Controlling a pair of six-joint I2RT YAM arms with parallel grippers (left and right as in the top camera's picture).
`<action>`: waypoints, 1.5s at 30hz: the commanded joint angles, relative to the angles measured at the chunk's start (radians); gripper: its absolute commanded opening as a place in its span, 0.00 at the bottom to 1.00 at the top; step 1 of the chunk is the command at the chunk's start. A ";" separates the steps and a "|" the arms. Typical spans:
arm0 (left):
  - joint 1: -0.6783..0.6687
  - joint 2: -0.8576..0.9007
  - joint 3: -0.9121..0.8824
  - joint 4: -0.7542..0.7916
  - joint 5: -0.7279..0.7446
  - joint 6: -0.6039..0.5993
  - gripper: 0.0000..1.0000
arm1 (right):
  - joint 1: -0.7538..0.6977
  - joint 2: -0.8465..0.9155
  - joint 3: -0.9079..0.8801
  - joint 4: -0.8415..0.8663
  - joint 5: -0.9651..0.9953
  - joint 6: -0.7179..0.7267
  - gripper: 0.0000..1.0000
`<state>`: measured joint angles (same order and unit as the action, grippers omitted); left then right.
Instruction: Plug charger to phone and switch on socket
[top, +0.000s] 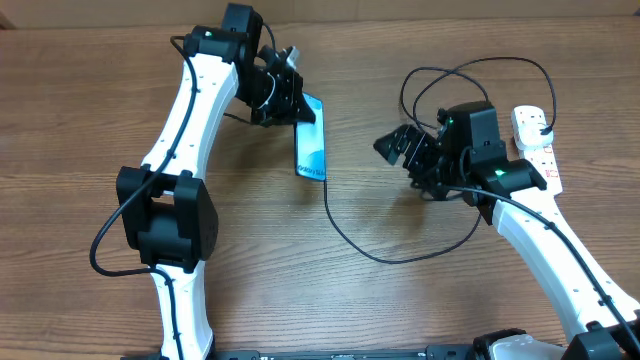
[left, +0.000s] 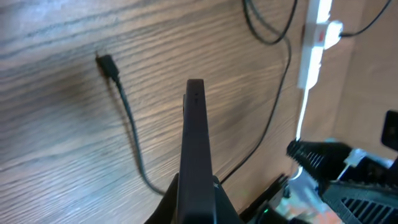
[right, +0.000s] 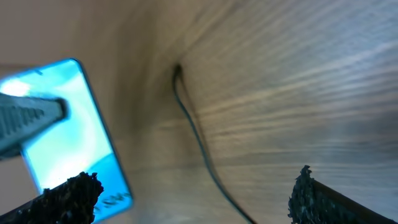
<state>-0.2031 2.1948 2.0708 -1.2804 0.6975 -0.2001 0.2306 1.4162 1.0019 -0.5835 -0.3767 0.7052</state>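
Observation:
My left gripper (top: 297, 105) is shut on the phone (top: 312, 148) and holds it tilted on its long edge, blue screen facing right. In the left wrist view the phone (left: 194, 124) shows edge-on between the jaws (left: 196, 202). The charger's thin black cable (top: 350, 236) lies on the table, its small plug tip (top: 326, 182) just below the phone's lower end and apart from it (left: 106, 63). My right gripper (top: 393, 146) is open and empty, right of the phone, above the cable (right: 186, 118). The white socket strip (top: 536, 147) lies at the far right.
The black cable loops (top: 470, 72) behind my right arm toward the socket strip, where a white adapter (top: 530, 120) sits. The strip also shows in the left wrist view (left: 313, 46). The wooden table (top: 80, 110) carries everything.

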 joint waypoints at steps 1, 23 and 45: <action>-0.007 -0.011 0.013 -0.015 -0.002 0.085 0.04 | -0.001 -0.013 0.020 -0.028 0.010 -0.139 1.00; -0.027 -0.011 0.013 -0.008 0.001 0.085 0.04 | -0.001 -0.013 0.020 -0.029 0.010 -0.165 1.00; -0.027 -0.011 0.013 0.007 0.003 0.062 0.05 | -0.001 -0.012 0.050 -0.037 -0.043 -0.244 0.94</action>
<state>-0.2230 2.1948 2.0708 -1.2781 0.6758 -0.1310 0.2306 1.4162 1.0023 -0.6144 -0.3866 0.5182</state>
